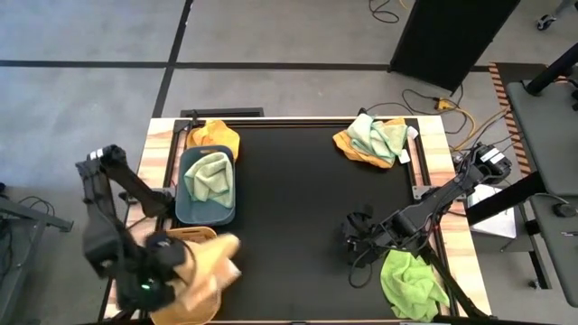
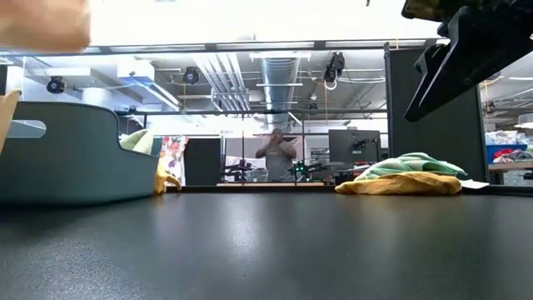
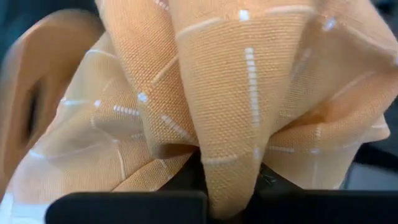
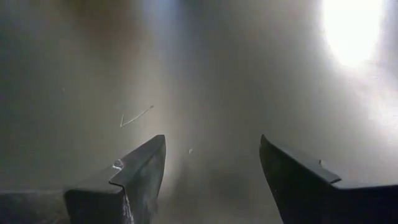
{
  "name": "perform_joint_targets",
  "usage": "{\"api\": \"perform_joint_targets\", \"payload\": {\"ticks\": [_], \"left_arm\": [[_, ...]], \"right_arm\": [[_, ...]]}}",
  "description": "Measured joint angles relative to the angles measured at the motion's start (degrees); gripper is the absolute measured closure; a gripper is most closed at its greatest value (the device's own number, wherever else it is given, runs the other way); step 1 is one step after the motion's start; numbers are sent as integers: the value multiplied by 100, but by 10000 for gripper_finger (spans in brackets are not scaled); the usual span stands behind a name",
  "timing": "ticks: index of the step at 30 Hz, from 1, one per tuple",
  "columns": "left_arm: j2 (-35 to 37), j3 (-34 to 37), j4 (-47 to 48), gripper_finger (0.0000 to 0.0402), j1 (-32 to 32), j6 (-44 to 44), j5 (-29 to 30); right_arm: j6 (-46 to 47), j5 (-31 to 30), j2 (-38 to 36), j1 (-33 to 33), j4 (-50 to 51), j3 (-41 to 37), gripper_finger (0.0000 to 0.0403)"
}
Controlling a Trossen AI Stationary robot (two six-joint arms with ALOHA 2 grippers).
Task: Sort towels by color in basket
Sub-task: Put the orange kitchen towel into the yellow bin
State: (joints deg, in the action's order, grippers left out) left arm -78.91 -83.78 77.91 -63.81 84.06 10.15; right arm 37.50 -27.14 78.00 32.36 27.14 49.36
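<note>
High view: the left tool (image 1: pixel 167 262) sits at the near left corner of the counter (image 1: pixel 289 208), clamped on a peach towel (image 1: pixel 215 257) that drapes over the rim of an orange basket (image 1: pixel 194 298). Just beyond stands a dark teal basket (image 1: pixel 185 212) holding a pale mint towel (image 1: pixel 210 176), and a mustard towel (image 1: pixel 214 137) lies just behind it. At the far right corner a mint towel (image 1: pixel 379 137) lies on an orange towel (image 1: pixel 352 149). The right tool (image 1: pixel 357 236) hovers over bare counter, fingers apart and empty, with a lime green towel (image 1: pixel 411 282) near it at the front right edge.

Low view: the teal basket (image 2: pixel 75 162) stands at the left with a bit of pale cloth showing above its rim; the mint-on-orange heap (image 2: pixel 404 177) lies far right. A person stands in the room beyond.

Left wrist view: the peach towel (image 3: pixel 249 93) fills the picture, its folds pinched between the dark fingers.

Right wrist view: the two fingers (image 4: pixel 134 177) stand well apart over blank counter, nothing between them.

The step in hand looks like placing the peach towel with the warm colours. The next move would call for carrying it fully over the orange basket and letting go, so that no corner hangs outside.
</note>
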Motion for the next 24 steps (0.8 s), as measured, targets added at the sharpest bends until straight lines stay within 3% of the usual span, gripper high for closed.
{"api": "perform_joint_targets", "payload": {"ticks": [3, 7, 11, 14, 18, 24], "left_arm": [[237, -128, 484, 399, -415, 1011, 9], [381, -32, 390, 397, -658, 1858, -1], [293, 285, -59, 396, -641, 1958, -48], [181, 673, -915, 395, -502, 1911, -260], [-49, 1408, -2278, 394, -222, 2081, -1115], [-561, 2490, -3141, 394, 416, 1753, -3259]], "right_arm": [[-2, -1, 0, 0, -7, 0, 158], [-4, -1, 0, 0, -52, 0, 165], [-9, -1, 0, 0, -56, 0, 167], [-4, -1, 0, 0, -70, 0, 164], [-2, -1, 0, 0, -87, 0, 157], [-9, 0, 0, -2, -98, 0, 155]]}}
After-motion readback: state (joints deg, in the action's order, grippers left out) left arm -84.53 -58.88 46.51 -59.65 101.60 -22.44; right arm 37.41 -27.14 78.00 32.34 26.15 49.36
